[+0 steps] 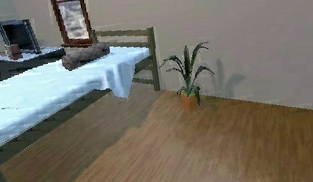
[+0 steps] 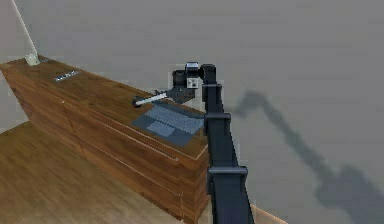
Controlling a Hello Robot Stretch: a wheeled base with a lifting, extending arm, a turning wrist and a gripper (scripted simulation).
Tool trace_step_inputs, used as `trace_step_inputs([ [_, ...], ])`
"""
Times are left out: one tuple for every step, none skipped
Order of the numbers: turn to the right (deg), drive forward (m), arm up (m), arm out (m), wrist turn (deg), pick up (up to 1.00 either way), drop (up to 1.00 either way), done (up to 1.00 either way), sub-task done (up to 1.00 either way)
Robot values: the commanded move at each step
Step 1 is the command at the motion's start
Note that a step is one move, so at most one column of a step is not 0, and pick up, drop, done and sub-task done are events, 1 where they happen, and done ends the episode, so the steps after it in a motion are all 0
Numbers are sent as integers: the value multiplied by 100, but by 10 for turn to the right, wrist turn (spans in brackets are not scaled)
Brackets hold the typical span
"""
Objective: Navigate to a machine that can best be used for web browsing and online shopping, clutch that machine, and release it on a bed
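Arm: the dark bar of the arm runs out past the right edge of the laptop.
Laptop: a flat grey slab lying on the wooden counter, close to the counter's right-hand end.
Long axis: the laptop's longer side follows the counter's length, slanting from upper left to lower right in the arm side view.
Tool: the tool sits just beyond the laptop's far edge, with its thin fingers pointing left, roughly along that same long side.
Tool state: I cannot tell whether the fingers are apart or together, or whether they hold anything, because the counter top lies right behind them.
Key relation: the laptop seems to lie on the robot's side of the fingertips, so the grasp probably calls for drawing in and coming down.
Farther along: a small dark thing rests on the counter, well left of the laptop.
Bed: the white-sheeted bed is in the forward view, and its bearing from the laptop cannot be judged.
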Motion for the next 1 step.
trace_step_inputs([
  [0,0,0,0,420,0,0,0,0],
])
